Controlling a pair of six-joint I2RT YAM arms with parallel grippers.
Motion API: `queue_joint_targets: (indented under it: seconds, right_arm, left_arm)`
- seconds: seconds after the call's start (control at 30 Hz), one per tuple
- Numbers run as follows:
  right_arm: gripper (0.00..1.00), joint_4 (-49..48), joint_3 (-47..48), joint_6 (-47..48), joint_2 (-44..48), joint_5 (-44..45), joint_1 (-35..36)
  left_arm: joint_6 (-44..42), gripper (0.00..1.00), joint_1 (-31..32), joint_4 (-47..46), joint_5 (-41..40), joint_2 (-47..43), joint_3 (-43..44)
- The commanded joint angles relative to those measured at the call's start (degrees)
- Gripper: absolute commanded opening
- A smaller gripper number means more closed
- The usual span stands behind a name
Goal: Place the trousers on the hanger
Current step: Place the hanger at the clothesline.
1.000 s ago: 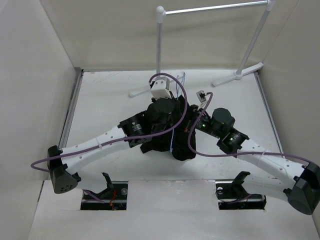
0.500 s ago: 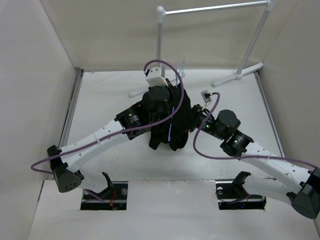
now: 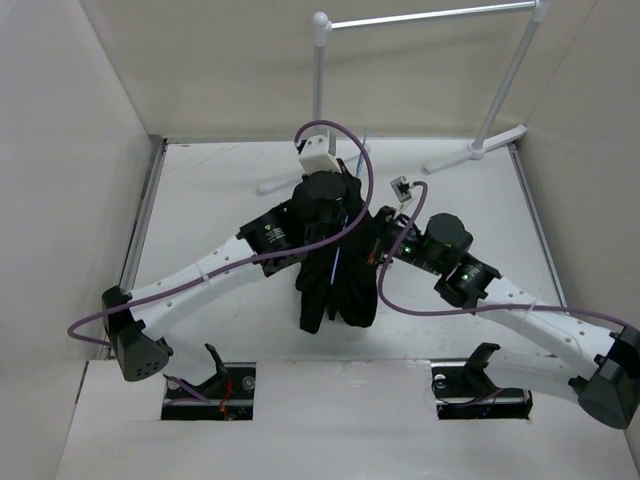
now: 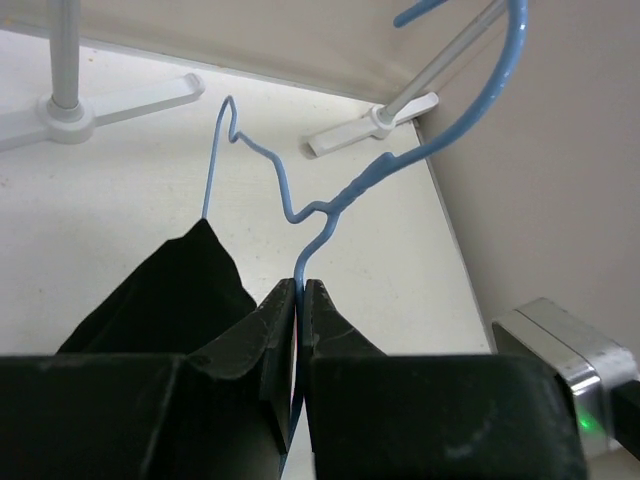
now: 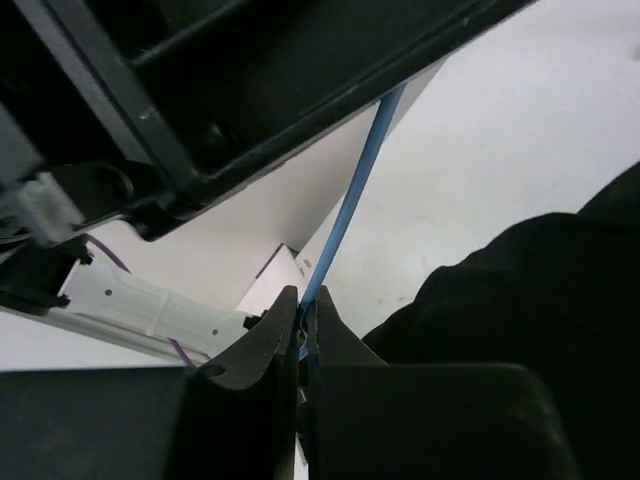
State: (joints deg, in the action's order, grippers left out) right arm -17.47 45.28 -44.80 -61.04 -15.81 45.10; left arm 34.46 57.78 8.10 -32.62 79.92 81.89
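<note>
The black trousers point(image 3: 338, 285) hang draped over the thin pale blue hanger point(image 4: 330, 205), lifted above the table's middle. In the left wrist view the cloth point(image 4: 165, 300) hangs on the left below the wire. My left gripper point(image 4: 300, 285) is shut on the hanger's wire just below its hook. My right gripper point(image 5: 301, 310) is shut on another part of the blue wire point(image 5: 355, 195), with black cloth point(image 5: 530, 300) to its right. In the top view the left gripper point(image 3: 335, 200) and right gripper point(image 3: 380, 240) sit close together above the trousers.
A white tube garment rack point(image 3: 420, 18) stands at the back, its feet point(image 3: 480, 150) on the table's far side; its feet also show in the left wrist view point(image 4: 120, 100). Walls close in left, right and back. Purple cables loop over both arms.
Both arms have lifted the hanger and shifted; the trousers, bunched under the arms a second ago, now hang lower and longer toward the near side.
</note>
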Motion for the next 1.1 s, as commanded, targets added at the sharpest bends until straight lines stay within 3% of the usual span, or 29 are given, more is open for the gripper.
queue_joint_targets:
  seconds: [0.0, 0.1, 0.43, 0.77, 1.07]
  right_arm:
    - [0.00, -0.1, 3.2, 0.6, 2.6, 2.1, -0.4]
    - [0.00, 3.1, 5.3, 2.5, 4.2, 2.0, -1.5]
    - [0.00, 14.4, 13.6, 14.0, 3.8, 0.6, -5.5]
    - [0.00, 17.0, 28.4, 20.1, -1.5, -2.5, -15.8]
    - [0.00, 17.5, 46.6, 21.9, -16.3, -7.0, -29.1]
  left_arm:
    - [0.1, 0.06, 0.0, -6.8, -0.6, -2.8, 1.3]
    - [0.4, 0.18, -0.8, -8.3, -1.3, -3.8, -0.5]
    - [0.2, 0.42, -4.3, -10.2, 0.1, -4.7, 0.7]
    - [-0.2, 0.43, -10.8, -7.9, 1.8, -10.9, -1.7]
    - [1.8, 0.47, -14.7, -0.5, 4.8, -15.7, -11.8]
